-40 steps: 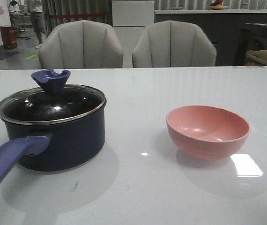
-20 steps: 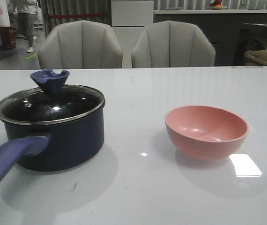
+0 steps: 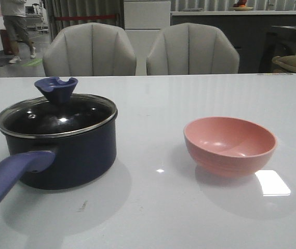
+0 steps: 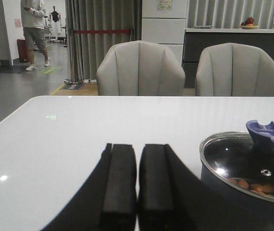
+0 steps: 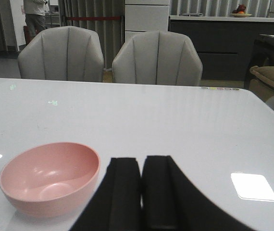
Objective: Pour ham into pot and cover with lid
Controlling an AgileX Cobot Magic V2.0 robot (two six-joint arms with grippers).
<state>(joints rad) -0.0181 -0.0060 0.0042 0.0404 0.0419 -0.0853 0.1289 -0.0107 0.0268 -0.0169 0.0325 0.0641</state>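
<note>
lid (image 3: 57, 114) is sitting on pot (image 3: 67, 153), ham (image 4: 250, 185) inside. pink bowl (image 3: 230, 145) is standing apart on table (image 3: 158, 207). left fingers (image 4: 120, 180) and right fingers (image 5: 125, 192) are resting clenched, grasping nothing.

On the white table (image 3: 153, 104) before me: one navy pot (image 3: 67, 155) with one long handle, one glass lid (image 3: 57, 116) with one knob seated on it, and one pink bowl (image 3: 230, 145). Through the glass my left wrist camera makes out a few orange-pink pieces of ham (image 4: 250, 185), at least three; the rest are hidden. Two grey chairs (image 3: 90, 50) stand behind the table. My two grippers, left (image 4: 137, 192) and right (image 5: 142, 192), each show two black fingers pressed together.
</note>
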